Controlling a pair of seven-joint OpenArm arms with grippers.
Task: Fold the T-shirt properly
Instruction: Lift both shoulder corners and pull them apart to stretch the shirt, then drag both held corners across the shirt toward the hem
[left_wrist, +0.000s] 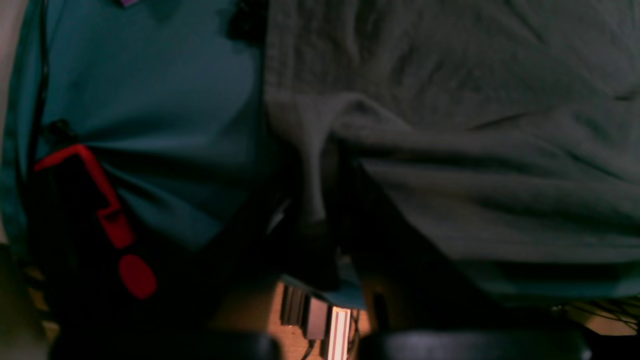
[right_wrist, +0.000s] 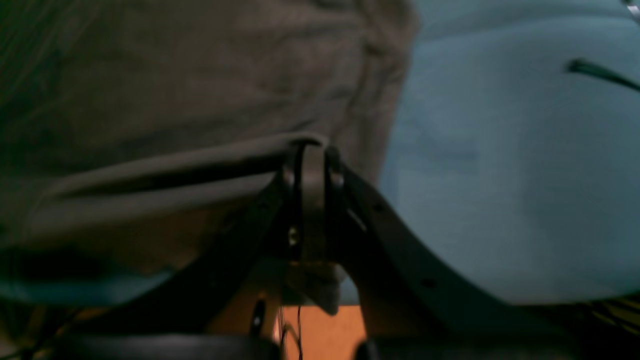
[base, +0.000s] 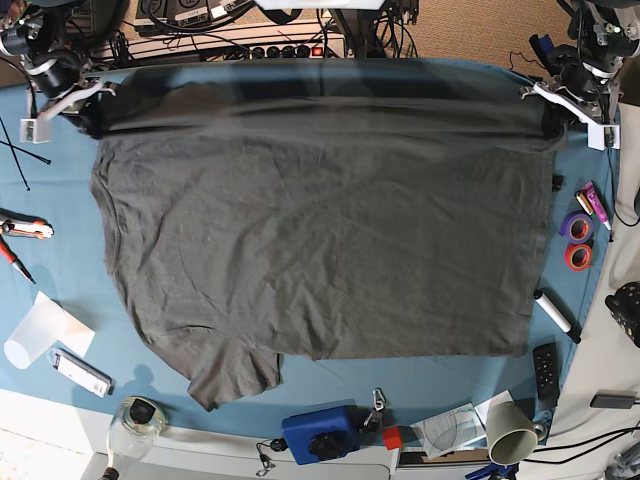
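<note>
The dark charcoal T-shirt (base: 320, 250) lies spread on the blue table cloth (base: 60, 290). One sleeve shows at the near left, and its far edge is lifted and stretched taut between both grippers. My right gripper (base: 85, 105) is shut on the far left corner. In the right wrist view its jaws (right_wrist: 312, 165) pinch a fold of the shirt (right_wrist: 175, 100). My left gripper (base: 545, 110) is shut on the far right corner. In the left wrist view the fabric (left_wrist: 475, 125) bunches into the dark gripper (left_wrist: 315, 210).
Tape rolls (base: 577, 240), a marker (base: 553, 310) and a remote (base: 545, 368) lie along the right edge. A blue box (base: 320, 432) and a paper cup (base: 510, 430) sit at the near edge. Cutters (base: 20, 232) and a plastic cup (base: 25, 345) lie on the left.
</note>
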